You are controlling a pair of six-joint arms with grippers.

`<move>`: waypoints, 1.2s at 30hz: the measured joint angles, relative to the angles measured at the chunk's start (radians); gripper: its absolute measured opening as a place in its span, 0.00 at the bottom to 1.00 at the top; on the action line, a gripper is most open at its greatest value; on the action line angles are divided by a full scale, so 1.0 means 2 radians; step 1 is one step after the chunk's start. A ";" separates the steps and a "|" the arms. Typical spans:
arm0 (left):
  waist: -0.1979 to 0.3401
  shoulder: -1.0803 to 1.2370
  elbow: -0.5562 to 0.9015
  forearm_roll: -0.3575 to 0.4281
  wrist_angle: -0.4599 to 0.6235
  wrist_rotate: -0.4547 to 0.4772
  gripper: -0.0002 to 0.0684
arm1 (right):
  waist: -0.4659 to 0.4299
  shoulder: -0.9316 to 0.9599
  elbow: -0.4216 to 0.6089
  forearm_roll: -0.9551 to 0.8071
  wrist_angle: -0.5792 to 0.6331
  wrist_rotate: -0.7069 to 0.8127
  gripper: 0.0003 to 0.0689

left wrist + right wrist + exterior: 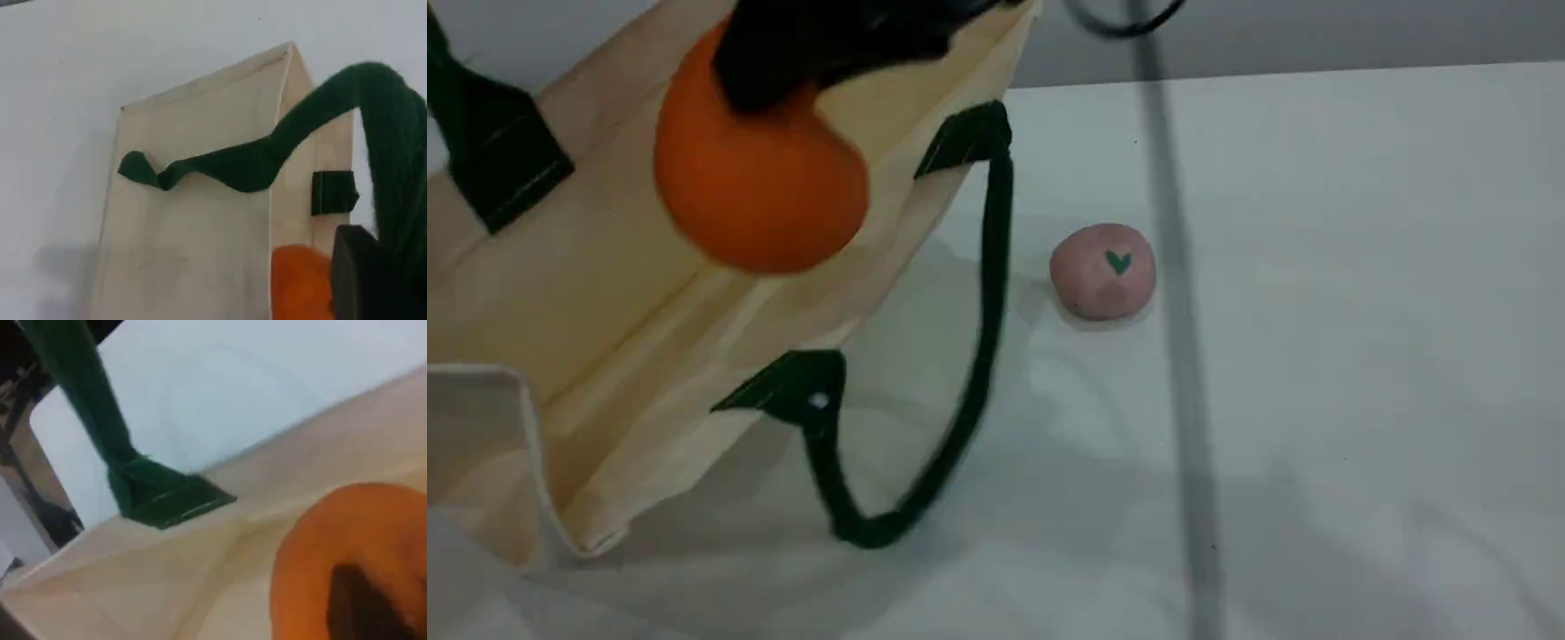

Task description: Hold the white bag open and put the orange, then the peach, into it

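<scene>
The white bag is lifted at the scene view's left with its mouth gaping toward the camera. One green handle hangs loose down to the table. My left gripper is shut on the other green handle, and the bag's side hangs below it. Over the bag's mouth hangs the orange, with my right gripper shut on its top. In the right wrist view the orange fills the lower right above the bag's inside. The peach lies alone on the table to the right of the bag.
The white table stretches right of the bag, and a blurred grey cable hangs across the view just past the peach. Its far edge lies near the top. A dark cable loops at the top edge.
</scene>
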 joint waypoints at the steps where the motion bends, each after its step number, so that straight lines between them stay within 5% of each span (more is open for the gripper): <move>1: 0.000 0.000 0.000 0.000 0.000 0.000 0.09 | 0.004 0.012 -0.007 0.000 -0.001 -0.001 0.06; 17: -0.004 0.000 0.000 -0.004 0.004 0.000 0.09 | 0.030 0.122 -0.120 0.002 -0.039 -0.015 0.06; 22: -0.004 0.000 0.000 -0.004 0.004 0.002 0.09 | 0.030 0.121 -0.150 0.002 0.002 -0.015 0.06; 36: -0.004 0.000 0.000 -0.044 0.010 0.024 0.09 | 0.035 0.154 -0.153 0.002 -0.039 -0.015 0.06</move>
